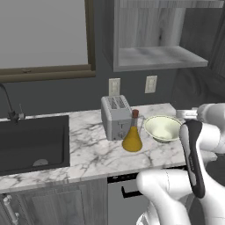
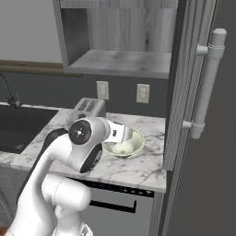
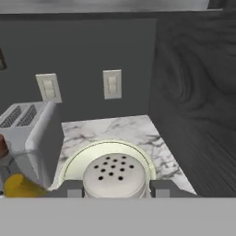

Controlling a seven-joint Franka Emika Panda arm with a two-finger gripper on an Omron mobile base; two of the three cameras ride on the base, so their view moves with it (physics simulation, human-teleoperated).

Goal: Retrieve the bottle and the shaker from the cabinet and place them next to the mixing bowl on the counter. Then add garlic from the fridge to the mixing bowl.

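Note:
My gripper (image 3: 115,189) is shut on the shaker (image 3: 114,174), a pale cylinder whose perforated silvery cap faces the hand camera. It hangs just over the mixing bowl (image 3: 76,160), a wide cream-green bowl (image 1: 162,128) on the white marble counter (image 1: 88,151). In the right base view the gripper (image 2: 129,134) reaches over the bowl's (image 2: 123,148) near rim. The bottle (image 1: 132,136), an amber cone-shaped flask with a reddish stopper, stands on the counter between the toaster and the bowl. The cabinet (image 1: 158,57) above is open, its shelf bare. The fridge (image 2: 207,138) is closed at the right.
A silver toaster (image 1: 116,116) stands left of the bottle, against the wall. The black sink basin (image 1: 33,140) with its faucet lies at the far left. The fridge's thick silver handle (image 2: 207,83) juts out close to the right of the bowl. Two wall outlets sit above the counter.

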